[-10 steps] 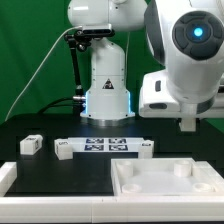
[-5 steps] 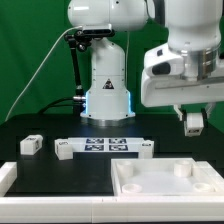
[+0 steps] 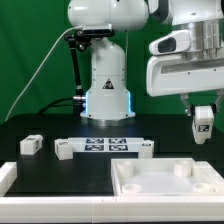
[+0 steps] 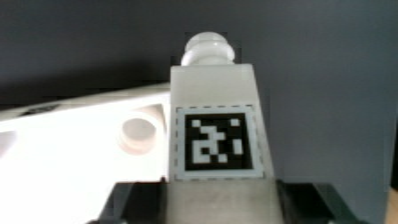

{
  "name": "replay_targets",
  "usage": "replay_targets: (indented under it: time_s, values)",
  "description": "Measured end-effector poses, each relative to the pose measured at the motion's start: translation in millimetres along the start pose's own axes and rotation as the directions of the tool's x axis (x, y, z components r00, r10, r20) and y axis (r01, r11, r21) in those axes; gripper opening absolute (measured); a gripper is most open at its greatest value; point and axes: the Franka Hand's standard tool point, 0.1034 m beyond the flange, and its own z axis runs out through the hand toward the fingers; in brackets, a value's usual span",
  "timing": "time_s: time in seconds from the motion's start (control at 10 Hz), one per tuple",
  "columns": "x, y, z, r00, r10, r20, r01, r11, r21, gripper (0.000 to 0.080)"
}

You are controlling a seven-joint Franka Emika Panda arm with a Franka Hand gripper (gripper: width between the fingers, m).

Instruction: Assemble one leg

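Observation:
My gripper point(image 3: 203, 124) is at the exterior view's right, above the table, shut on a white leg point(image 3: 203, 119) with a black-and-white marker on one face. In the wrist view the leg point(image 4: 215, 110) stands between my dark fingers point(image 4: 128, 203), marker toward the camera, with a rounded peg tip at its far end. The gripper point(image 4: 217, 203) holds it by its near end. Another small white leg point(image 3: 31, 144) lies on the black table at the left.
A large white tray-like piece point(image 3: 130, 186) with raised rims lies at the front right, below the gripper; part of it shows in the wrist view point(image 4: 63, 130). The marker board point(image 3: 105, 147) lies mid-table with small white blocks at both its ends. The robot base stands behind it.
The gripper has turned and moved to the exterior view's right, carrying the leg; the leg's marker face now shows more clearly.

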Motion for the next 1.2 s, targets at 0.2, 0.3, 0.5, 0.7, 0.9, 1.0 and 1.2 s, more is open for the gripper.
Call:
replay_targets:
  time_s: [0.2, 0.3, 0.5, 0.7, 0.9, 1.0, 1.2]
  values:
    - [10.5, -9.5, -10.1, 0.981, -0.051, -0.188, 0.059, 0.998, 0.039, 0.0291]
    - [18.8, -10.6, -14.8, 0.964, -0.076, -0.253, 0.090, 0.995, 0.046, 0.0291]
    - [22.9, -17.9, -17.2, 0.939, -0.078, -0.335, 0.106, 0.992, 0.065, 0.0291]
    - [23.4, -14.5, -15.4, 0.939, -0.095, -0.330, 0.119, 0.991, 0.053, 0.0291]
    - [36.0, 8.2, 3.0, 0.908, -0.239, -0.344, 0.247, 0.969, -0.022, 0.0291]
    - [48.0, 14.0, -0.1, 0.896, -0.292, -0.335, 0.293, 0.955, -0.050, 0.0291]
    - [60.1, 9.9, 4.6, 0.883, -0.356, -0.307, 0.351, 0.934, -0.071, 0.0291]
